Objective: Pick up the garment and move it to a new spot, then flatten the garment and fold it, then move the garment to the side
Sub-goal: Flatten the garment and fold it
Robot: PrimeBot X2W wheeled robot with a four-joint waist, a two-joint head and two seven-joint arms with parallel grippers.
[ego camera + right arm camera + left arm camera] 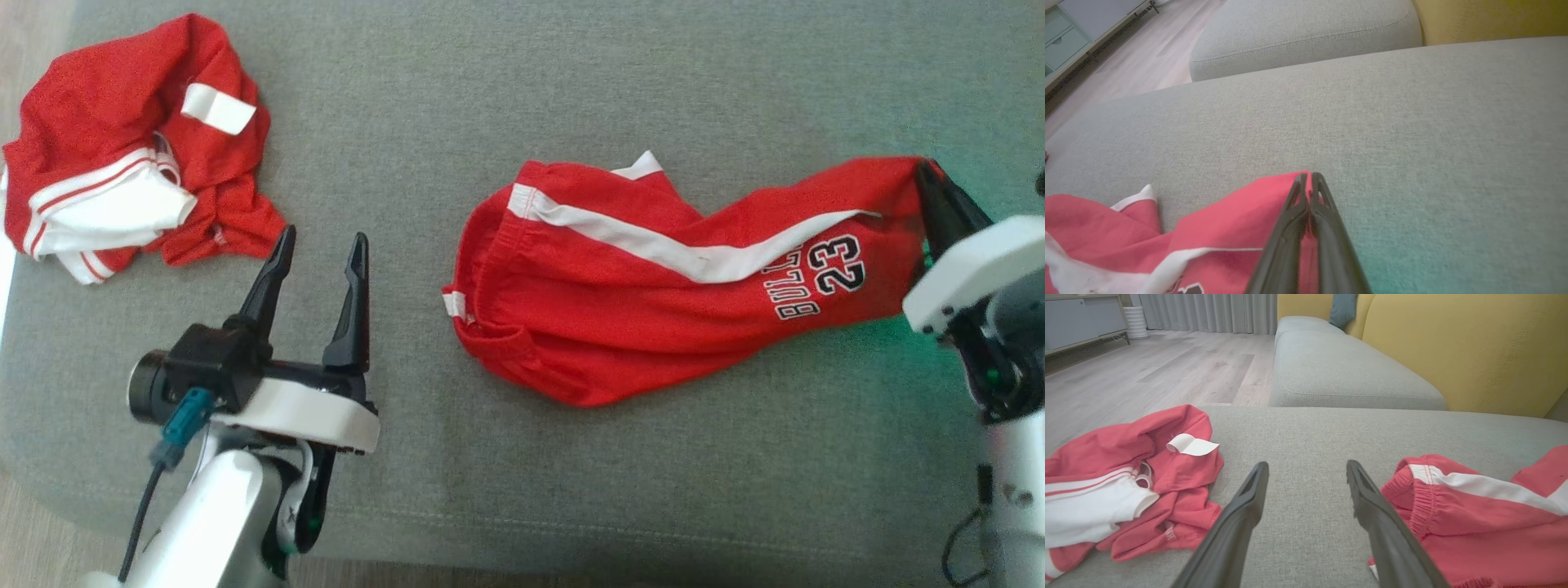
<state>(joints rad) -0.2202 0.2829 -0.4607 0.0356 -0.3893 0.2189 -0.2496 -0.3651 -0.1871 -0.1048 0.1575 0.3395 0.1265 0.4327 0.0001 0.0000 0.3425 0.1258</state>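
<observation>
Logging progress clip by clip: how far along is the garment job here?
Done: nothing visibly finished; the red shorts lie rumpled and unfolded on the grey cushion. In hand: the right gripper is shut on the shorts' leg end, starting the pick-up. The left gripper is open over bare cushion, between the shorts and a second red garment. Left: moving, flattening, folding, setting aside.

The grey upholstered seat carries two red garments and its woven cover looks smooth. The red shorts, with a white side stripe and "23" printed near one end, lie stretched across the middle toward the right edge. Well apart, at the far left corner, a crumpled red and white top sits in a heap. It's probably a jersey, though it's too bunched to be sure.
</observation>
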